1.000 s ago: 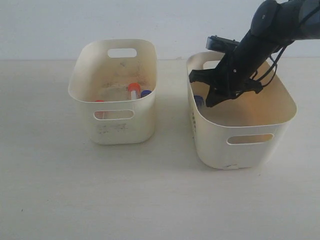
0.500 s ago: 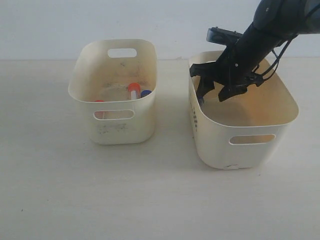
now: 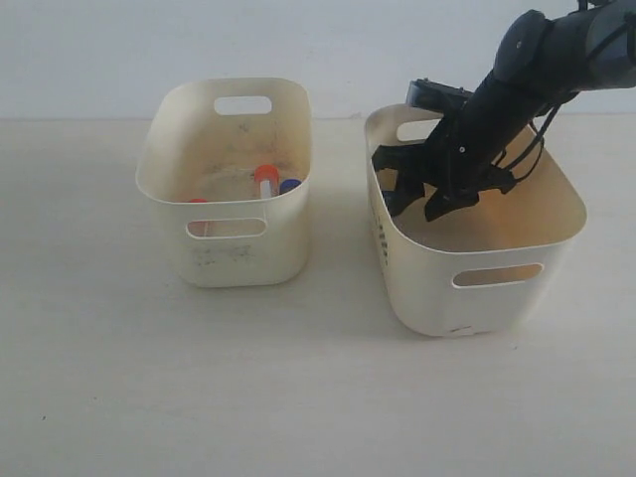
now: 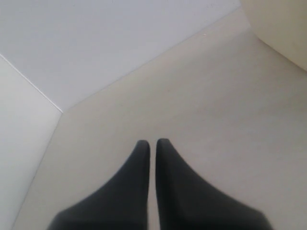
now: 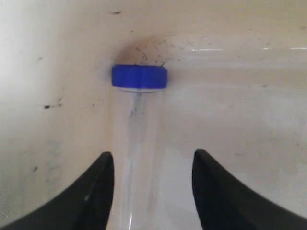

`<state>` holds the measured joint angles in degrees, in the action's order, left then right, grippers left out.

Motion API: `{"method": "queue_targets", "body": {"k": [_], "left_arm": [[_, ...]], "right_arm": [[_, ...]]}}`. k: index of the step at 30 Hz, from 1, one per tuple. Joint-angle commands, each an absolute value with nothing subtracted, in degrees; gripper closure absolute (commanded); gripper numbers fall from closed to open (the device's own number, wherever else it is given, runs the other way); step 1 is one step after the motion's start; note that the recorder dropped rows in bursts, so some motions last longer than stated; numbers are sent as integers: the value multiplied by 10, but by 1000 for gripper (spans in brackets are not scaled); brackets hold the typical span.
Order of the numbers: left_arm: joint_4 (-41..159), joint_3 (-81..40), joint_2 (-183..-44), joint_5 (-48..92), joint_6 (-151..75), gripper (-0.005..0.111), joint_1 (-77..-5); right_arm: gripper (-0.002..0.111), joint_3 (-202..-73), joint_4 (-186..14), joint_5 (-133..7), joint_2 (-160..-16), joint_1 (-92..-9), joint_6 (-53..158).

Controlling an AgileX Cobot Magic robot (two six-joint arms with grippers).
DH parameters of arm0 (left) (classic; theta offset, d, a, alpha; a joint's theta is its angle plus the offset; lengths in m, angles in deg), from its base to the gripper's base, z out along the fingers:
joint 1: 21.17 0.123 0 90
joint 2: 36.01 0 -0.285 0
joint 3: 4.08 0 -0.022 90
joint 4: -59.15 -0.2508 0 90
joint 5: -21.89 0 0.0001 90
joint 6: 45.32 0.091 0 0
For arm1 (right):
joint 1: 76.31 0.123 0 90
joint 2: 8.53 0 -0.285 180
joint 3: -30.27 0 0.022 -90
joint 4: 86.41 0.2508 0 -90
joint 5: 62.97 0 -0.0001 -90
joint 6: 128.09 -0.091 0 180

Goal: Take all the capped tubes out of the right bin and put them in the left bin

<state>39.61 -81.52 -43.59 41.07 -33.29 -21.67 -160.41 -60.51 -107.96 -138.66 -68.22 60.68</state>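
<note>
My right gripper (image 3: 412, 210) reaches down inside the right bin (image 3: 497, 243), close to its left wall. It is open (image 5: 152, 160). A clear capped tube (image 5: 136, 139) with a blue cap (image 5: 139, 76) lies on the bin floor between the two fingers, nearer one of them, cap pointing away into a corner. The exterior view hides most of this tube behind the arm. The left bin (image 3: 171, 149) holds three tubes: an orange cap (image 3: 265, 173), a blue cap (image 3: 289, 185) and an orange-red cap (image 3: 197, 202) show. My left gripper (image 4: 152, 142) is shut on nothing above bare table.
Both bins stand on a pale table (image 3: 298, 397) with a gap between them. A white wall runs behind. In the left wrist view a corner of a cream bin (image 4: 283, 28) shows, apart from the left fingers. The left arm is outside the exterior view.
The right gripper opened and sank lower over the blue-capped tube. The right bin slid slightly to the left. The left bin's tubes have not moved.
</note>
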Motion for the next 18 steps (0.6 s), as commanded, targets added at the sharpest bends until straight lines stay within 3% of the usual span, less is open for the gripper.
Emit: {"method": "queue_targets", "body": {"k": [1,4,18], "left_arm": [[398,-813,-438,408,-333,103,-217],[398,-813,-438,408,-333,103,-217],[398,-813,-438,408,-333,103,-217]], "right_arm": [[48,-1605,-602,-1086,-1397,-683,616],[40,-1605,-602,-1087,-1405,-683,615],[41,-1605,-601,-1088,-1439,-683,615]]}}
